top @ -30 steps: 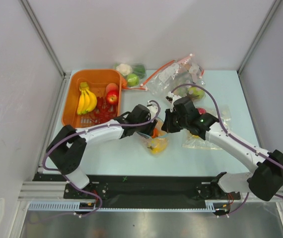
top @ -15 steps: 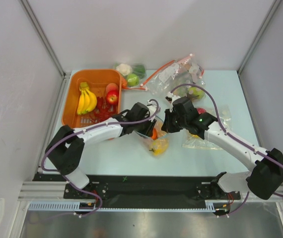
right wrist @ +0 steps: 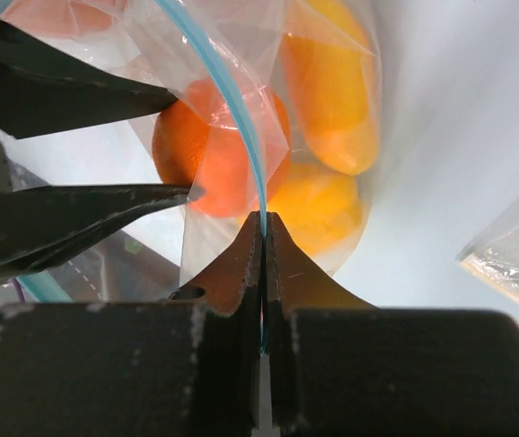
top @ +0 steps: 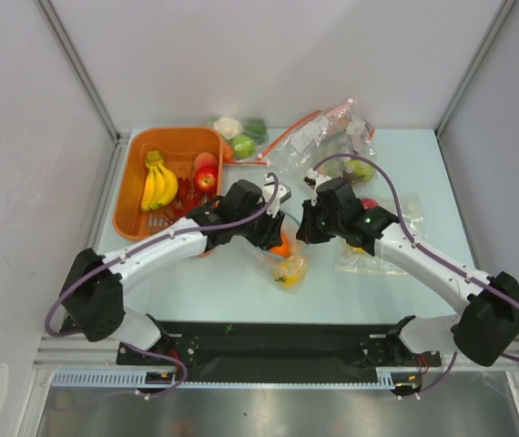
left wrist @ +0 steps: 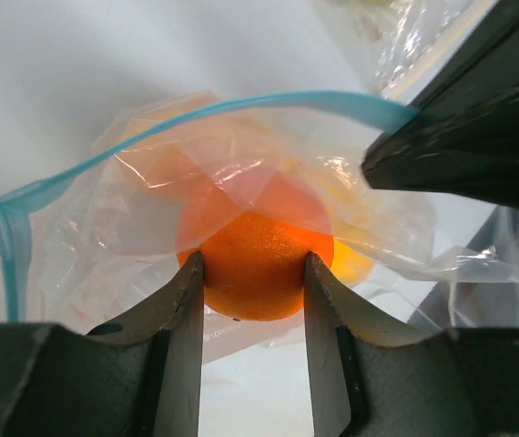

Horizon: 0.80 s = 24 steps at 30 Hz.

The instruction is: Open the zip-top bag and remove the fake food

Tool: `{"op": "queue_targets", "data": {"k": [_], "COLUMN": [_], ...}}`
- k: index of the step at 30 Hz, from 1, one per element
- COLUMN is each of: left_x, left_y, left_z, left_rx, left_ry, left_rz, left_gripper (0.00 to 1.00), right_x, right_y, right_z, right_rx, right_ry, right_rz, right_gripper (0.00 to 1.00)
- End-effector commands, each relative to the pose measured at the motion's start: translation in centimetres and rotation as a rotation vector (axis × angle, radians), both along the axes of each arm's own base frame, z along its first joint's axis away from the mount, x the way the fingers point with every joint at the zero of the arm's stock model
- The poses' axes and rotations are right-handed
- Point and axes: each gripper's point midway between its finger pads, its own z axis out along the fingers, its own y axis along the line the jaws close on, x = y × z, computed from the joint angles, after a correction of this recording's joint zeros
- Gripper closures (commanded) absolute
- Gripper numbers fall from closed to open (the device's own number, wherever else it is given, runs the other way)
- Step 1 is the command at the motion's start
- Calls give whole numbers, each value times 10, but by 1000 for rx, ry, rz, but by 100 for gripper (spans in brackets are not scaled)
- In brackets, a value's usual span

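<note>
Presently, the light table [top: 196, 282] carries an orange basket [top: 130, 196] at its far left, in which a yellow banana bunch [top: 158, 185] is already lying. The zip-top bag [top: 289, 264] is located at the table's centre, between the two arms, with its closed end toward the near edge and its mouth raised toward the grippers. The mouth is seen to be open in the left wrist view, where the teal zip strip [left wrist: 241, 102] arcs over the contents. One lip of that strip is pinched by the right gripper [right wrist: 264, 223], whose jaws are pressed together on it with no gap, so that the bag is anchored from the right. The left gripper [left wrist: 253, 259] is reached into the mouth from the left, and its jaws are closed against opposite sides of the round orange [left wrist: 258, 273]; whether a fold of film is trapped under either finger cannot be determined. Two yellow-orange pieces [right wrist: 328, 82] are stacked deeper in the bag, just beyond the orange and touching it. The orange is therefore centred between the left jaws, and, being round, it presents no long axis to be aligned. The left arm is judged the nearer, and a withdrawal out through the mouth, away from the pinched lip, is indicated.
</note>
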Motion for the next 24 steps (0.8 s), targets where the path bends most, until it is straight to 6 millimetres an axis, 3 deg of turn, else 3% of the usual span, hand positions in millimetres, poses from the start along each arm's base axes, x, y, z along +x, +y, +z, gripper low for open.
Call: {"op": "queue_targets", "data": {"k": [1, 9, 20, 24], "left_x": [3, 3, -19, -21], "left_y": [-13, -13, 12, 17], "left_z": [44, 82, 84, 102], "left_rx": [-105, -125, -18, -49], "left_ry": [-54, -86, -36, -69], "left_rz": [-25, -37, -72, -53], "left_gripper": [100, 100, 100, 100], "right_x": [5, 4, 16, 13], "right_y": [4, -1, -11, -9], "right_z": [7, 7, 8, 5], "right_rx": [10, 3, -8, -4], "right_ry": [-21, -26, -38, -23], "right_rz": [-6, -17, -76, -61], "right_gripper": [100, 100, 100, 100]}}
